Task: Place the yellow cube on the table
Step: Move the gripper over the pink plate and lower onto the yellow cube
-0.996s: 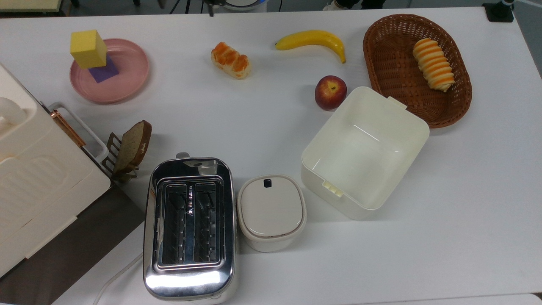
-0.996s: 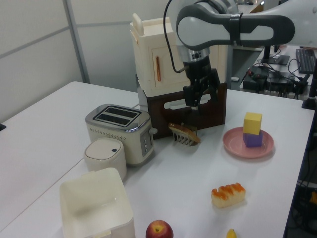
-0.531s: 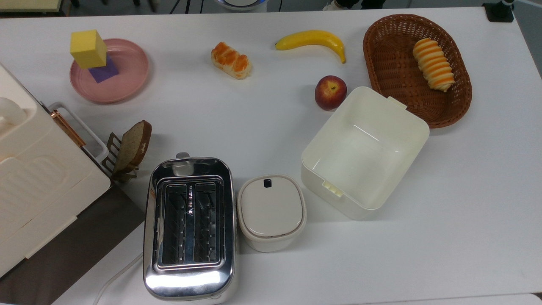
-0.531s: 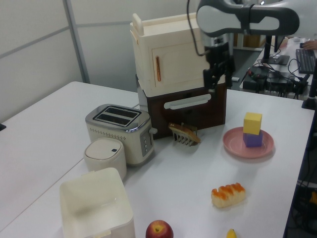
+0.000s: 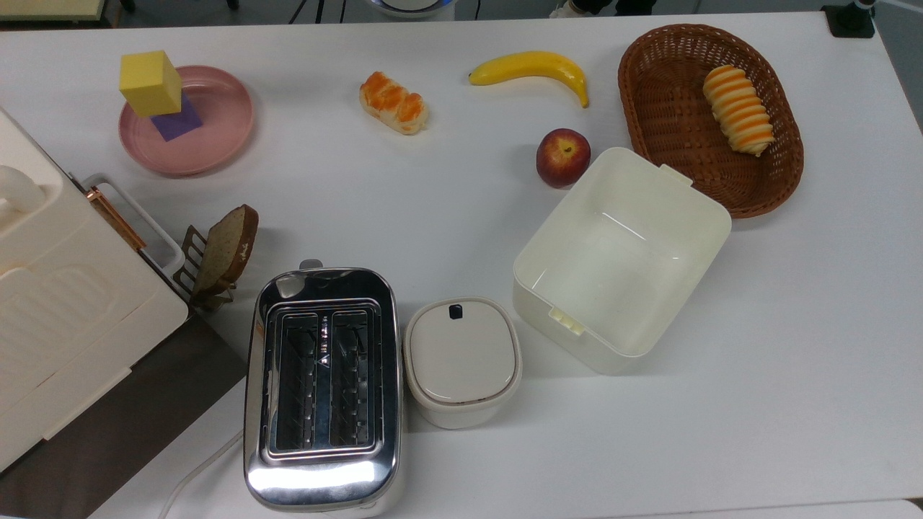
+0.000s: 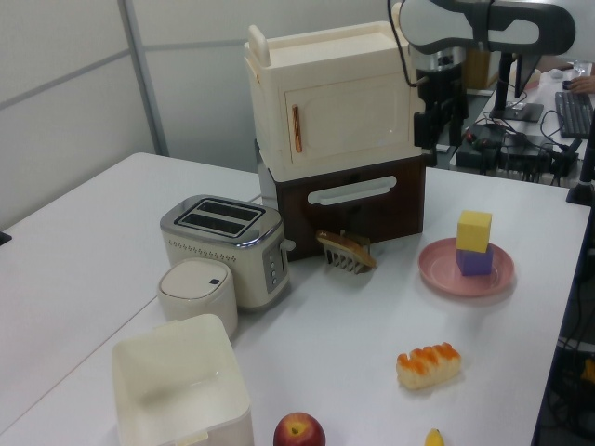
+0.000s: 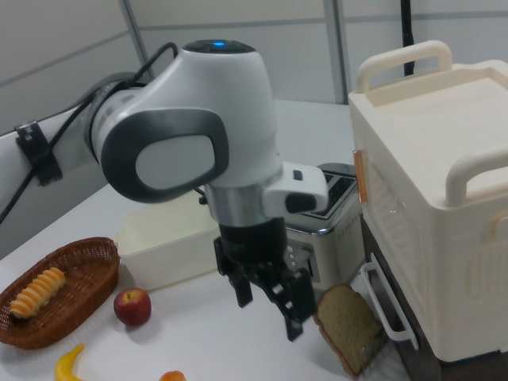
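The yellow cube (image 5: pixel 150 83) (image 6: pixel 474 229) sits on top of a purple cube (image 5: pixel 177 121) (image 6: pixel 475 261), which rests on a round pink plate (image 5: pixel 209 122) (image 6: pixel 446 269) at the top view's upper left. The white table (image 5: pixel 433 216) lies all around the plate. My gripper (image 7: pixel 268 317) (image 6: pixel 435 139) hangs open in the air with nothing between its fingers. In the left view it is beside the cream cabinet's upper right corner, well above and to the left of the cube. In the right view it hovers over the table near the bread slice.
A cream cabinet (image 5: pixel 65 303) stands on a brown base beside the plate. A bread slice in a rack (image 5: pixel 227 249), a toaster (image 5: pixel 322 386), a lidded pot (image 5: pixel 461 360) and an open box (image 5: pixel 620 259) fill the front. Pastry (image 5: pixel 394 101), banana (image 5: pixel 530 68), apple (image 5: pixel 562 156) and basket (image 5: pixel 710 119) lie behind.
In the left view the arm has swung right, from above the bread rack to beside the cabinet's top corner. The cubes and plate have not moved.
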`<state>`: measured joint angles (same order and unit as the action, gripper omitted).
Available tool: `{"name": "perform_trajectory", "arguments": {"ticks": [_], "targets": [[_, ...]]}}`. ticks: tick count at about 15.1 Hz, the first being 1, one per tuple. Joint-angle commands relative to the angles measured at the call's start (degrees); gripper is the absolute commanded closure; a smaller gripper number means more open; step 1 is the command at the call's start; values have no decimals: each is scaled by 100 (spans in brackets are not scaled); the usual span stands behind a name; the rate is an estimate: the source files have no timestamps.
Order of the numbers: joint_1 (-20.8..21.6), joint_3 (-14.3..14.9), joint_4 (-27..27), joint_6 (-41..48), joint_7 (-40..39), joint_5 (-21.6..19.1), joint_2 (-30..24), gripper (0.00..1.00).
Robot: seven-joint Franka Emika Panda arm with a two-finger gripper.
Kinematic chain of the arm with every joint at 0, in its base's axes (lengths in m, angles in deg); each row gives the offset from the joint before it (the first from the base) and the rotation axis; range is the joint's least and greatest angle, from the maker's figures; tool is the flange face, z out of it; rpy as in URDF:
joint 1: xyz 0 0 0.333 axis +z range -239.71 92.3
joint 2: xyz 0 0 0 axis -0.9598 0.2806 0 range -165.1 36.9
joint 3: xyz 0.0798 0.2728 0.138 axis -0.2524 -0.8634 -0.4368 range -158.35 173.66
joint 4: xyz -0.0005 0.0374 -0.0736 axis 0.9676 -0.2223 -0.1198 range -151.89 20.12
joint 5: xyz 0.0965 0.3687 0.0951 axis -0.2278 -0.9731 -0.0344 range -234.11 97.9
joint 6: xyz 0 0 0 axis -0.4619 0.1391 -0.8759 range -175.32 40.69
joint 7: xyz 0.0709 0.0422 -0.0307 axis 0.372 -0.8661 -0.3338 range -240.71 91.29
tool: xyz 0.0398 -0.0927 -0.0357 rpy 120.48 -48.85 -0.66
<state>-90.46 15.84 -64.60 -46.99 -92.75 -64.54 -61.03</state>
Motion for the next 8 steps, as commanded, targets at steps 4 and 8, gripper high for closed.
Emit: {"name": "perform_trajectory", "arguments": {"ticks": [4, 8], "targets": [[-90, 385, -390, -613, -788, 40, -43, 0], [-143, 525, -1102, -1122, -982, 48, -43, 0]]}}
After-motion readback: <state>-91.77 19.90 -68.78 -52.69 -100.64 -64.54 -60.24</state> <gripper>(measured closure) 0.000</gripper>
